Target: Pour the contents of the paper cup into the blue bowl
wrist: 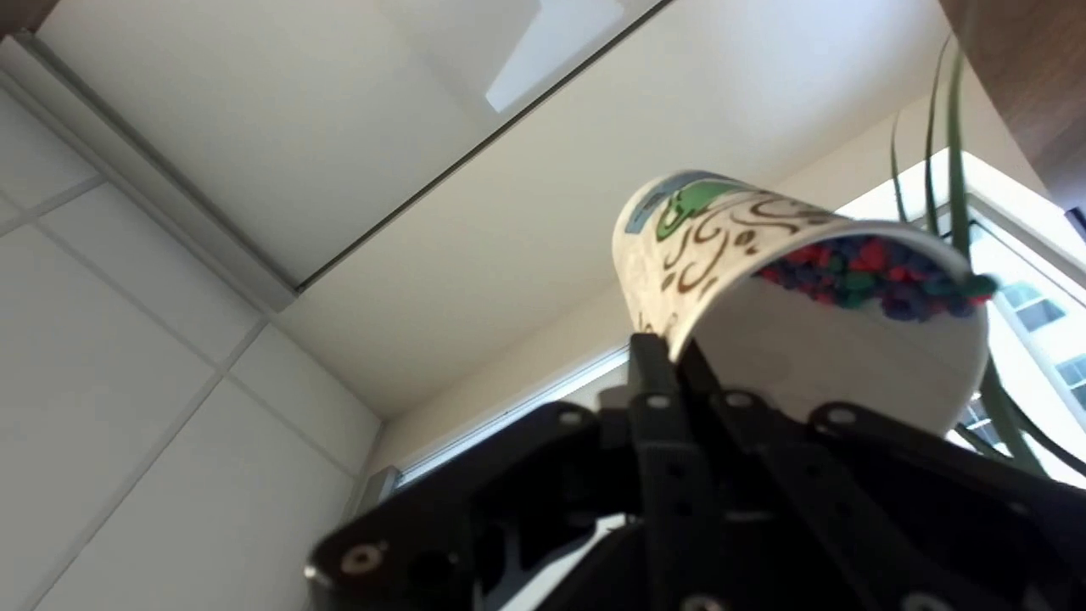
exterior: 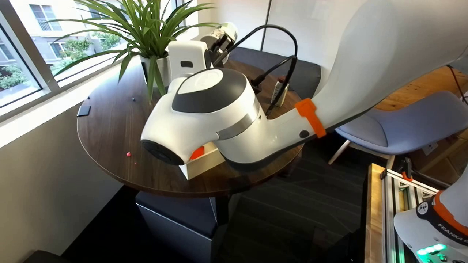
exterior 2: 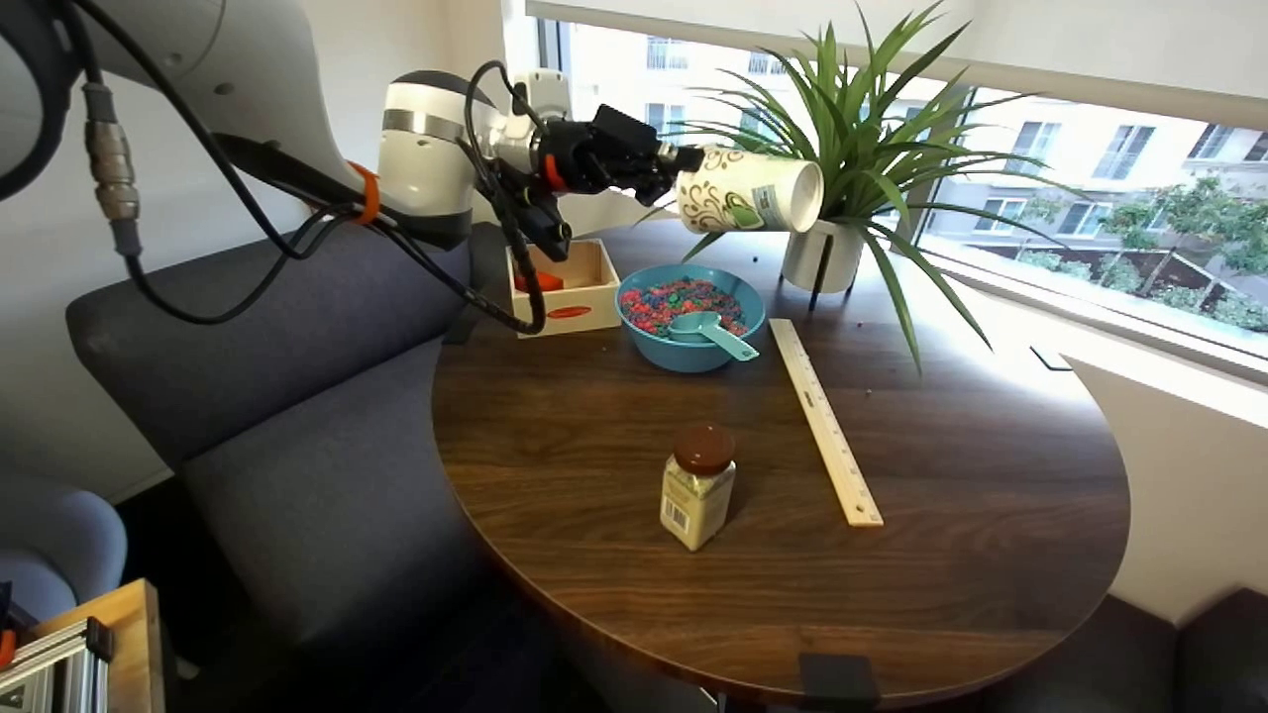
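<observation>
Wrist view: the hand (wrist: 674, 352) is drawn nearly together with only the wall of the paper cup (wrist: 725, 238) between its tips, one side apparently within the rim and one outside. Pinching there probably avoids crushing the cup, and it puts the hand roughly across the mouth from the contents (wrist: 865, 276), red, green and dark blue bits. These lie along the upper right of the mouth; since the table (wrist: 1031, 68) shows in the upper right corner, that is presumably the low side, where gravity gathers them, and a green bit sits right at the lip.

In an exterior view the cup hangs on its side, right of centre and high in the frame, base to the right, mouth towards the hand. The blue bowl (exterior 2: 664, 352) stands on the table lower and somewhat left in the frame, likely to catch the pour; it holds similar bits and a scoop (exterior 2: 697, 323) whose handle lies over the rim. Whether the lip is squarely above the bowl I cannot tell. With so much inside the cup, further tipping seems called for, and bits could miss
</observation>
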`<state>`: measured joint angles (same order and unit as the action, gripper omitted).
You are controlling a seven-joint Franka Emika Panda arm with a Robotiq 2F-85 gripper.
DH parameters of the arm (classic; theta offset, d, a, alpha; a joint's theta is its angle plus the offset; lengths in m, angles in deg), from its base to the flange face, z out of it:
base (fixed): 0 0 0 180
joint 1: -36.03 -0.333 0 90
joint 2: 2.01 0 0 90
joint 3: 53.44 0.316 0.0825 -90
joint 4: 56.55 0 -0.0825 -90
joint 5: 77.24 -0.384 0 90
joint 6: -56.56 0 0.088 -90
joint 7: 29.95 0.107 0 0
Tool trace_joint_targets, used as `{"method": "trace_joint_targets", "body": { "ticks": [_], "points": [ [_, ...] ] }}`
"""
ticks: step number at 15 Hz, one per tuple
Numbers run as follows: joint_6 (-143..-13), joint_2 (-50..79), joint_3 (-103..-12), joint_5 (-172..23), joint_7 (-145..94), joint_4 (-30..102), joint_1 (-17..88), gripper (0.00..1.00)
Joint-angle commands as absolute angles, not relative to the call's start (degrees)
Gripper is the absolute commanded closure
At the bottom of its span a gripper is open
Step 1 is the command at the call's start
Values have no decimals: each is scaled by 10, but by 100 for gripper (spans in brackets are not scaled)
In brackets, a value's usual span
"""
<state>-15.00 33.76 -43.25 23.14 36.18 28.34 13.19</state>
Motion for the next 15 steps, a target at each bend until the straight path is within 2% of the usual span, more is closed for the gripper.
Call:
{"method": "trace_joint_targets", "body": {
  "ticks": [1,15],
  "points": [
    [-114,336,-446,278,345,298,117,99],
    [-62,338,-446,372,266,311,119,99]
  ]
}}
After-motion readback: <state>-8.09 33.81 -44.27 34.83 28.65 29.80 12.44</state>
